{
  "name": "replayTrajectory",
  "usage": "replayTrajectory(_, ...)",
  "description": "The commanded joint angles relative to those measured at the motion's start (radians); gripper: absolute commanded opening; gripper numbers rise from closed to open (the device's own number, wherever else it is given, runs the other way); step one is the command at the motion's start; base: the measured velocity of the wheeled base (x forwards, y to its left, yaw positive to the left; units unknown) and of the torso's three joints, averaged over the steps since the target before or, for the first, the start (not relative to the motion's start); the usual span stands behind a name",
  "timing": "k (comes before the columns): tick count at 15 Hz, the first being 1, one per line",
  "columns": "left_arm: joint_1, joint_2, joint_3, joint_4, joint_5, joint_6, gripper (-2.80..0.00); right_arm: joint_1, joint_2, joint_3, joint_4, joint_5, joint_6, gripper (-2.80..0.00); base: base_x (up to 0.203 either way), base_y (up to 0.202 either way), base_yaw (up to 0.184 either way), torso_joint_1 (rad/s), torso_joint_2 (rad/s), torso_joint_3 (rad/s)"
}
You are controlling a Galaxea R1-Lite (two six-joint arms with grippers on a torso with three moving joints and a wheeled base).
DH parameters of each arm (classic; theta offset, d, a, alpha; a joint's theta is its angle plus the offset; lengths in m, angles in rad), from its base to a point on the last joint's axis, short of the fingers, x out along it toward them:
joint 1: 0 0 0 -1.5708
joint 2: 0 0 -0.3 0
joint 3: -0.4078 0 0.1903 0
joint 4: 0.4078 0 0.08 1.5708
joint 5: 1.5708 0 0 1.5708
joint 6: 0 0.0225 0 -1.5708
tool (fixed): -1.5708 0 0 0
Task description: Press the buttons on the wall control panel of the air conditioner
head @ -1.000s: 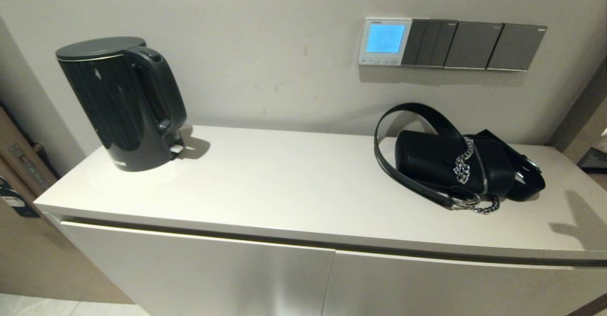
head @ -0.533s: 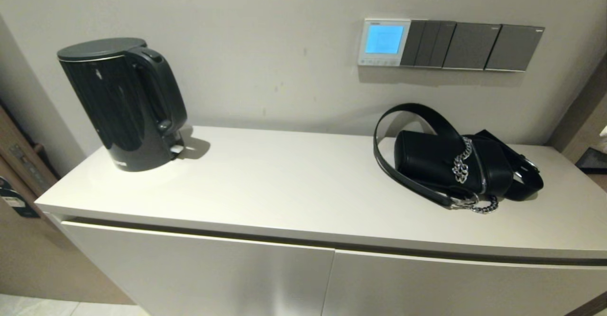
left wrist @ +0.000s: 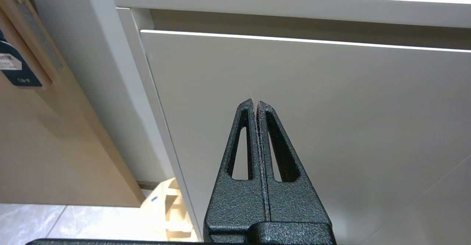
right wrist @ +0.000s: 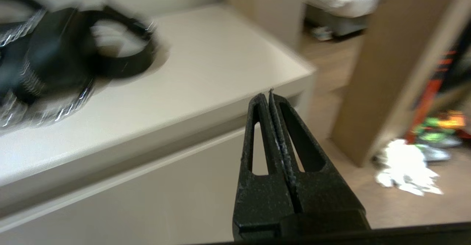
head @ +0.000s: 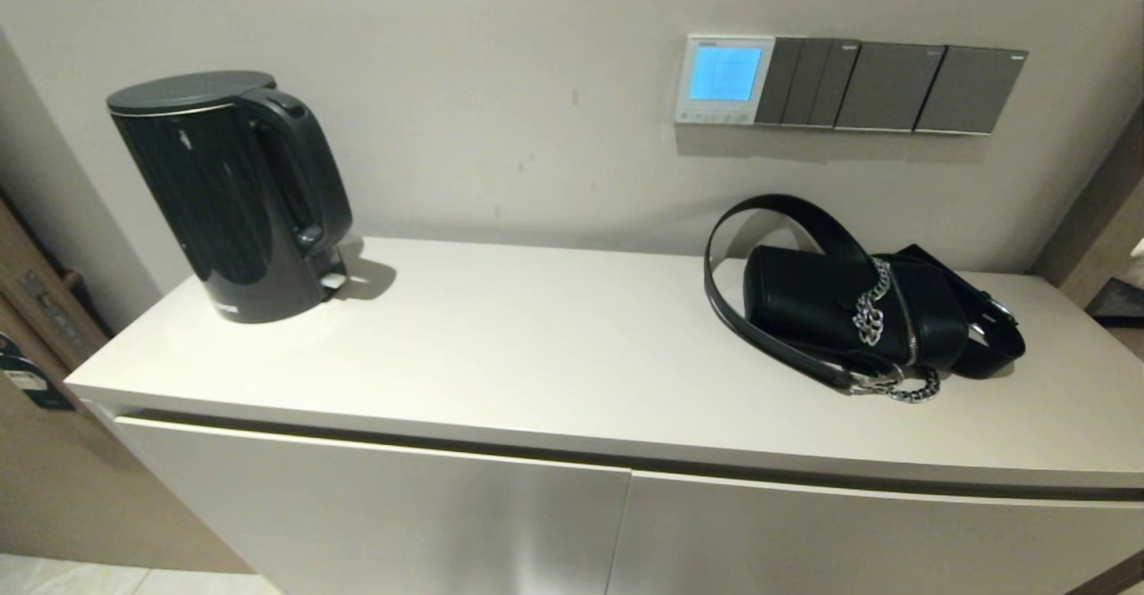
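The air conditioner's wall control panel (head: 724, 79) is a small white-framed thermostat on the wall, its screen glowing light blue. The buttons (head: 715, 116) form a row of tiny pale keys along its bottom strip. Neither gripper shows in the head view. My left gripper (left wrist: 255, 103) is shut and empty, low in front of the white cabinet door (left wrist: 312, 127). My right gripper (right wrist: 266, 95) is shut and empty, below the cabinet's top near its right front corner (right wrist: 305, 74), far from the panel.
A black kettle (head: 228, 193) stands at the cabinet top's back left. A black handbag (head: 858, 309) with strap and chain lies at the right, below the panel. Grey switch plates (head: 894, 86) adjoin the panel's right side. A wooden post (right wrist: 401, 61) stands right of the cabinet.
The shadow at the cabinet top's right edge has gone. The panel, kettle and handbag hold their places.
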Motion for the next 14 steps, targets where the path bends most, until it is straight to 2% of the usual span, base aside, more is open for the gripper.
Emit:
replayTrajectory(1,0.0,0.002,0.0,0.0,0.001,0.0,-2.8,0.0,-0.046,0.092,-0.043,0.059,0.01,-2.8,0.0,0.0,0.0,0.0,0.0,0.0)
replayTrajectory(3,0.0,0.002,0.0,0.0,0.0,0.0,-2.8,0.0,-0.047,0.158,-0.093,0.154,0.035,-2.8,0.0,0.0,0.0,0.0,0.0,0.0)
replayTrajectory(6,0.001,0.002,0.0,0.0,0.0,0.0,-2.8,0.002,-0.049,0.157,-0.071,0.291,0.057,-2.8,0.0,0.0,0.0,0.0,0.0,0.0)
replayTrajectory(8,0.0,0.002,0.0,0.0,0.0,0.0,-2.8,0.019,-0.05,0.154,-0.073,0.352,0.057,-2.8,0.0,0.0,0.0,0.0,0.0,0.0)
replayTrajectory(11,0.001,0.002,0.0,0.0,0.0,0.0,-2.8,0.16,-0.051,0.154,-0.051,0.36,0.047,-2.8,0.0,0.0,0.0,0.0,0.0,0.0)
replayTrajectory(12,0.001,0.002,0.0,0.0,0.001,0.0,-2.8,0.196,-0.055,0.154,0.008,0.358,0.048,-2.8,0.0,0.0,0.0,0.0,0.0,0.0)
replayTrajectory(14,0.0,0.002,0.0,0.0,0.001,0.0,-2.8,0.195,-0.068,0.155,0.086,0.359,0.059,-2.8,0.0,0.0,0.0,0.0,0.0,0.0)
